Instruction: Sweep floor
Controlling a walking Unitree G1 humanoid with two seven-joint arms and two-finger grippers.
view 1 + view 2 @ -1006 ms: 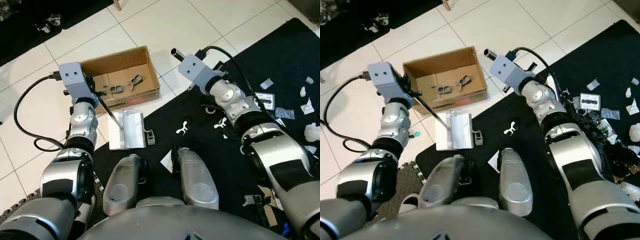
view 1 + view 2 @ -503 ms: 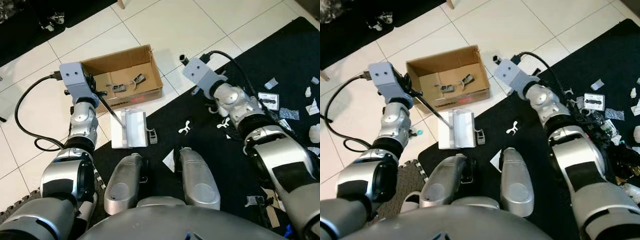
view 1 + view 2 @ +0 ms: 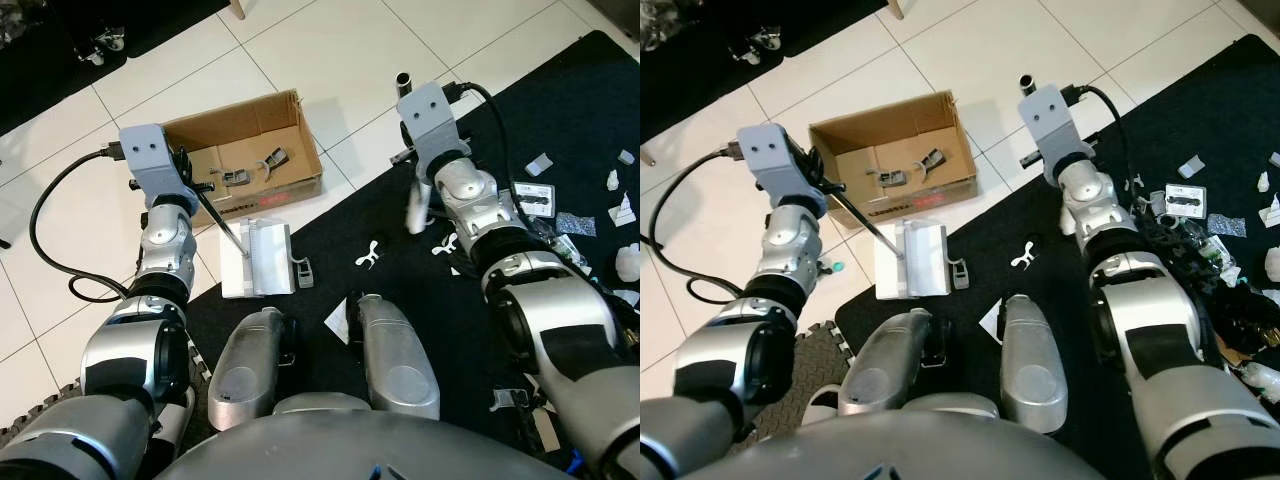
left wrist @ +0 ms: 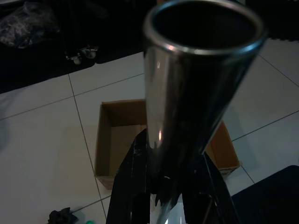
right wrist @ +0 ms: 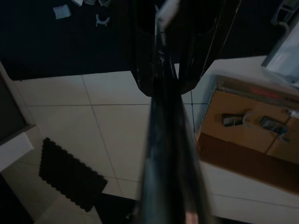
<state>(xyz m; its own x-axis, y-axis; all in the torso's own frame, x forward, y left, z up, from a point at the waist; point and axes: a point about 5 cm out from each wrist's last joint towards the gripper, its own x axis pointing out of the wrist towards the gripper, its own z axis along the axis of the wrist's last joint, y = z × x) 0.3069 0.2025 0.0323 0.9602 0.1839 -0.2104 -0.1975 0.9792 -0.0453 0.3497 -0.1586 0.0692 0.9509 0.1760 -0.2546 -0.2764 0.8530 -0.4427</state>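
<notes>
sweeping scraps toward the dustpan

left gripper (image 4: 170,186) grasps the dustpan (image 3: 258,258) handle at centre-left; right gripper (image 5: 163,56) clenches the broom (image 3: 417,207) at upper right. better pull slowly over the mat (image 3: 420,300).

Floor (image 3: 330,50) white tile w/ grey grout. Mat (image 3: 560,110) black, white scraps (image 3: 372,252) on it. Box (image 3: 240,160) brown cardboard. Dustpan (image 3: 257,258) white/grey. Tube (image 4: 196,88) shiny silver. Arms silver, fingers (image 4: 131,186) black.

Head stereo downward; wrist cameras close-up
</notes>
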